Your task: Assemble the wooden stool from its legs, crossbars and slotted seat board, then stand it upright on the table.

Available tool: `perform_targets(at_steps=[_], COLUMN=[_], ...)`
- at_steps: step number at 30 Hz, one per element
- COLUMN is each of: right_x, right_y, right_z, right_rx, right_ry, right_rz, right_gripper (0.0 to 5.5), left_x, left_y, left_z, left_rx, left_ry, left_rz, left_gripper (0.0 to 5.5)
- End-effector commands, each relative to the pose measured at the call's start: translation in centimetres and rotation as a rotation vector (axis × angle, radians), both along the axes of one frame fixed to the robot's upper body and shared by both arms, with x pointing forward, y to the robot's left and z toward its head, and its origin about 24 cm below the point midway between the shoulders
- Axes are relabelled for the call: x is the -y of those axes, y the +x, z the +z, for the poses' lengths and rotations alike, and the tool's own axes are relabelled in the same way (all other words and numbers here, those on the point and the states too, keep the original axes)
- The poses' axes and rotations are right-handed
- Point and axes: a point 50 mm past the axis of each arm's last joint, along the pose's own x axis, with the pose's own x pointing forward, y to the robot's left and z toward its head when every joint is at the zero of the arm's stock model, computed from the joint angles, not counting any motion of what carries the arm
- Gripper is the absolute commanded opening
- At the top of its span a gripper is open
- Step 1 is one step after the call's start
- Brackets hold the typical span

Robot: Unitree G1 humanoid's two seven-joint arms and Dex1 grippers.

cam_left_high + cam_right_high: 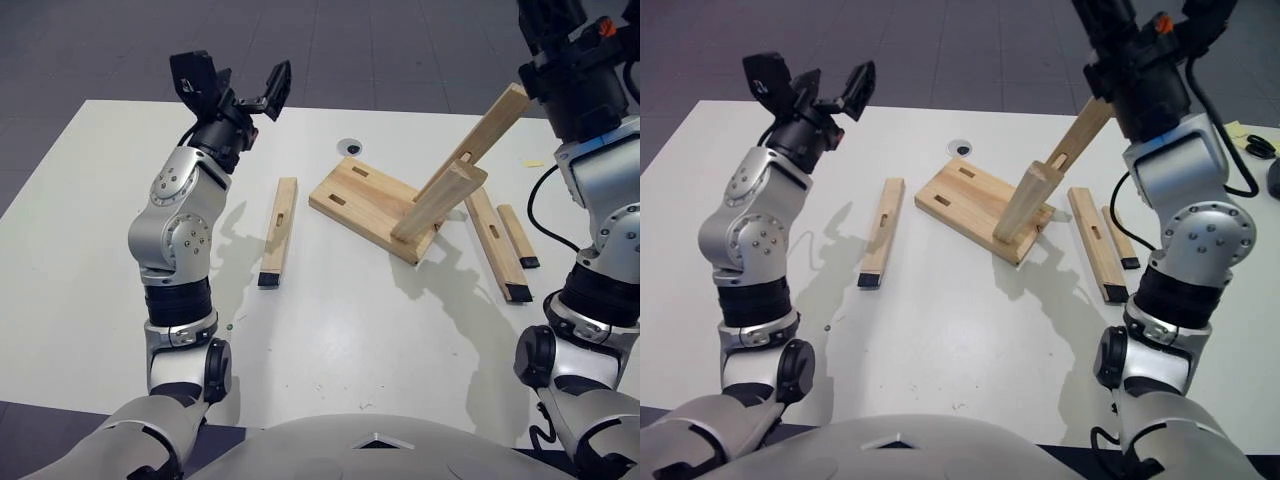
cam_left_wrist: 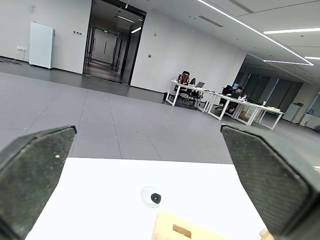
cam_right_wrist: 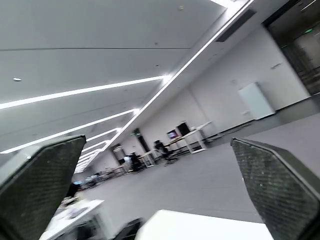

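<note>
Your left pincer point(image 1: 234, 82) spread, raised over bench point(image 1: 100, 200) at 10 o'clock; right pincer point(image 3: 157, 150) spread too, gripping nothing. Mid-bench lay seat board point(image 1: 355, 190), leg point(image 1: 480, 135) stood tilted in it, top toward 2 o'clock beside your right arm point(image 1: 590, 110). Risk: arm nudge could have toppled leg, levered board.

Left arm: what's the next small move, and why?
Probably hold the left gripper about where it is, raised and open. The gripper is open and empty above the table, and the right arm is the one moving fast.
</note>
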Motion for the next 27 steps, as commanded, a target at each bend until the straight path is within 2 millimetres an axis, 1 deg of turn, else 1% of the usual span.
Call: perform_targets(at_steps=[1,3,4,7,8,11,13,14,15,16,19,21,24,27], right_x=[-2.6,-3.3,-3.4,-3.5,-3.6,-3.7,-2.9,-2.2,-1.3,-0.2,2.7,3.7,3.4,2.8], right_y=[-4.5,-6.3,-6.8,-7.8,-7.9,-7.9,-8.0,-7.7,-7.3,-6.3,-3.6,-2.6,-2.5,-3.3], right_z=[1.2,0.2,-0.4,-1.8,-2.6,-6.2,-9.0,-10.2,-11.1,-11.6,-12.2,-12.5,-12.9,-14.6], right_rx=[0.093,0.071,0.041,-0.017,-0.05,-0.198,-0.321,-0.368,-0.391,-0.394,-0.327,-0.29,-0.256,-0.277], right_ry=[-0.094,-0.127,-0.129,-0.163,-0.215,-0.42,-0.512,-0.562,-0.589,-0.62,-0.776,-0.861,-0.91,-0.978], right_rz=[0.318,0.451,0.491,0.562,0.561,0.5,0.455,0.398,0.337,0.232,-0.05,-0.143,-0.133,-0.075], right_gripper=[5.4,5.4,5.4,5.4,5.4,5.4,5.4,5.4,5.4,5.4,5.4,5.4,5.4,5.4], left_x=[-0.6,-0.7,-0.7,-0.7,-0.7,-0.9,-1.0,-1.1,-1.2,-1.2,-1.0,-0.6,-0.5,-0.6], left_y=[0.0,-0.1,-0.1,-0.2,-0.2,-0.2,-0.1,-0.1,-0.1,-0.1,-0.3,-0.2,-0.1,0.0], left_z=[-0.4,-0.6,-0.8,-1.2,-1.3,-1.4,-1.3,-1.3,-1.4,-1.5,-1.8,-1.9,-1.8,-1.8], left_rx=[-0.013,-0.017,-0.021,-0.034,-0.037,-0.038,-0.037,-0.038,-0.04,-0.043,-0.054,-0.055,-0.05,-0.049], left_ry=[0.023,0.028,0.03,0.032,0.032,0.037,0.041,0.043,0.043,0.045,0.047,0.049,0.059,0.064], left_rz=[0.019,0.026,0.027,0.027,0.028,0.036,0.043,0.045,0.048,0.049,0.042,0.032,0.026,0.028], left_gripper=[5.39,5.39,5.39,5.39,5.39,5.39,5.39,5.39,5.39,5.39,5.39,5.39,5.39,5.39])
